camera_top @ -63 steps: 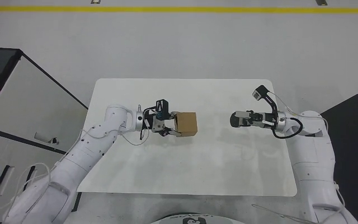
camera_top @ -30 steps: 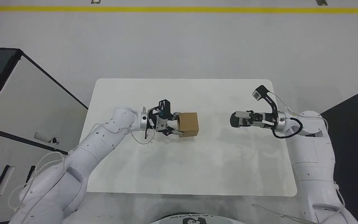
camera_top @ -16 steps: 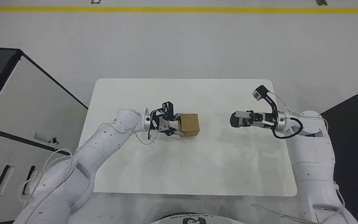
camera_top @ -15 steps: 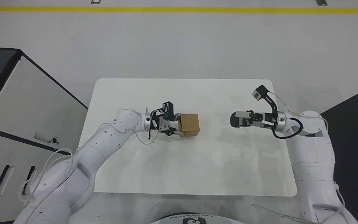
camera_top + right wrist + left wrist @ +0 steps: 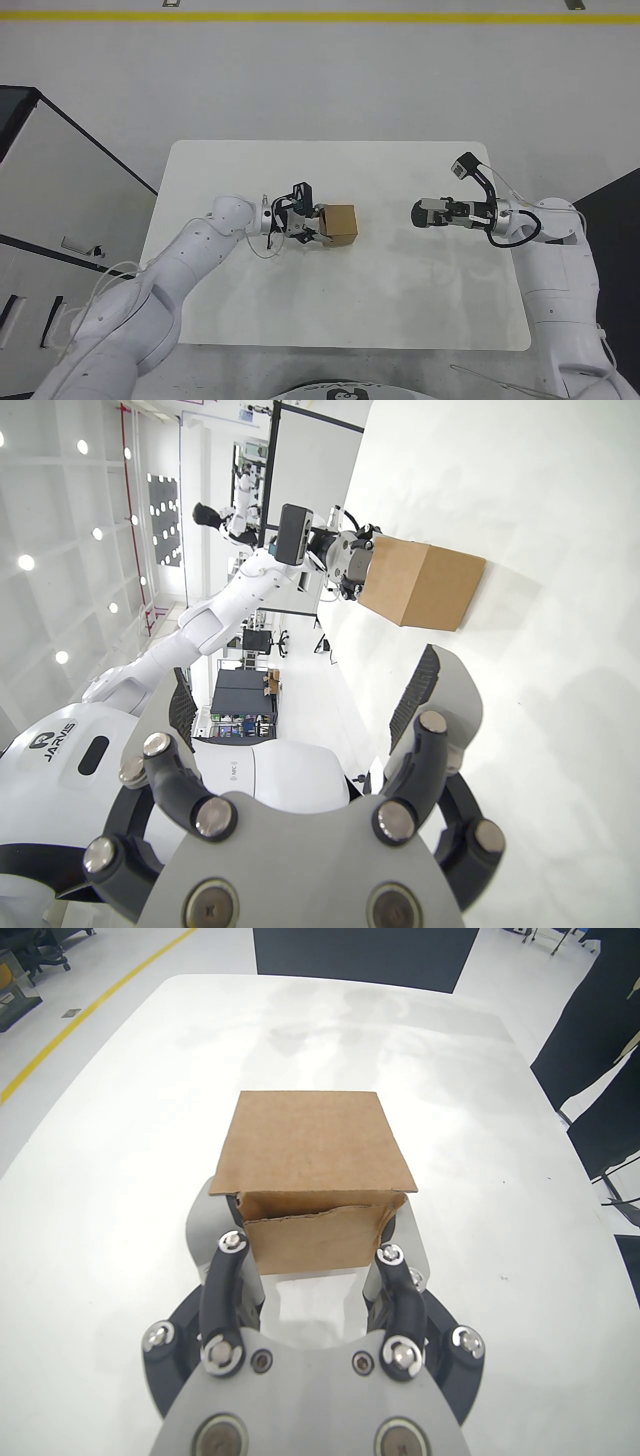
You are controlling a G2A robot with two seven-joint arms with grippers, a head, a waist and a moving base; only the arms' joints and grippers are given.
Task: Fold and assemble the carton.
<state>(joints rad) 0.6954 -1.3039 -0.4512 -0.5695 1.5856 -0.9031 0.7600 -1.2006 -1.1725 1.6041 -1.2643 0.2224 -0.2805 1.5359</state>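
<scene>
A brown cardboard carton (image 5: 338, 223) lies on the white table (image 5: 400, 300), a little left of its middle. Its top panel is flat, and a torn end flap (image 5: 312, 1240) hangs folded down at the end facing my left gripper (image 5: 309, 223). That gripper (image 5: 310, 1233) is at the carton's left end, with a finger (image 5: 212, 1228) on each side of the flap, closed against the carton. My right gripper (image 5: 415, 213) hangs open well to the right of the carton (image 5: 422, 585), holding nothing between its ridged pads (image 5: 412, 695).
The table's rounded edge (image 5: 75, 1093) runs close on the side toward a yellow floor line (image 5: 320, 16). A light grey, black-framed cabinet (image 5: 40, 170) stands off the table's left side. Bare tabletop lies between the carton and the right gripper.
My left gripper has lowered the carton and carried it slightly rightward, its arm swinging closer to the table. The carton has shifted a little right. The right arm has not moved.
</scene>
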